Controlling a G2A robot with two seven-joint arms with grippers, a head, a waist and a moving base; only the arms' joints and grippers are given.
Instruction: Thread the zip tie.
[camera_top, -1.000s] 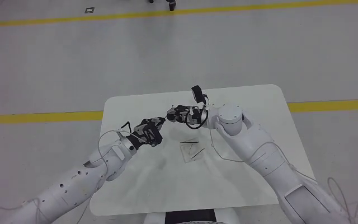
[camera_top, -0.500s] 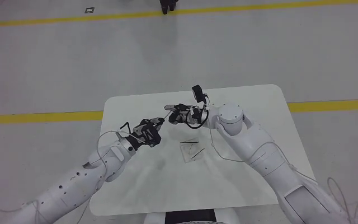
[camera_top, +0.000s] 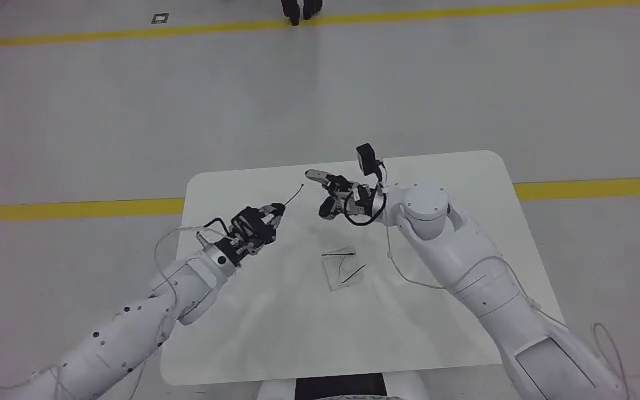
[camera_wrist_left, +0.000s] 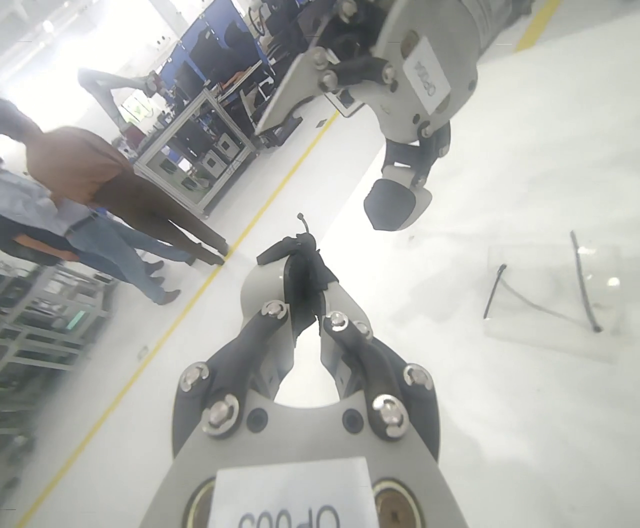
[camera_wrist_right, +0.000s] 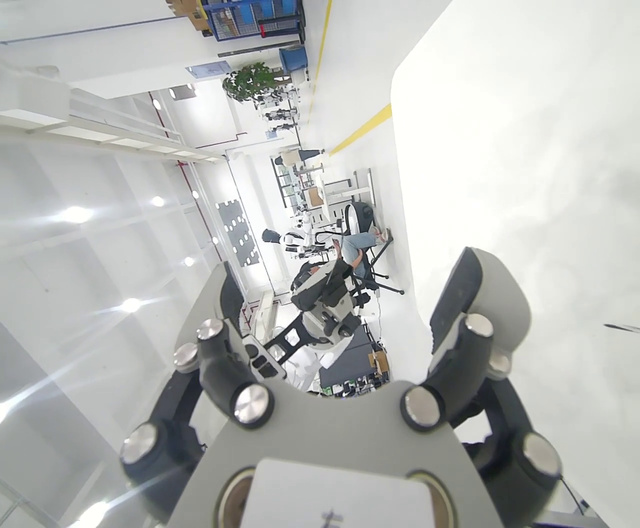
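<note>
Two left fingers (camera_wrist_left: 255, 290) pinch the zip tie (camera_wrist_left: 303, 223), its short tip poking out above the surface (camera_top: 300, 330). Right fingers (camera_wrist_right: 495, 295) stand spread and empty, near, apart from the tie. We judge the thin tip may bend or miss if the arms misalign.

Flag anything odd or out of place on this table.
Nothing spilled or damaged. One oddity: the zip tie is clamped in the left pincer alone, one end poking out free, while the right pincer hangs open and empty nearby. Two spare ties lie on or in a clear packet on the table.
</note>
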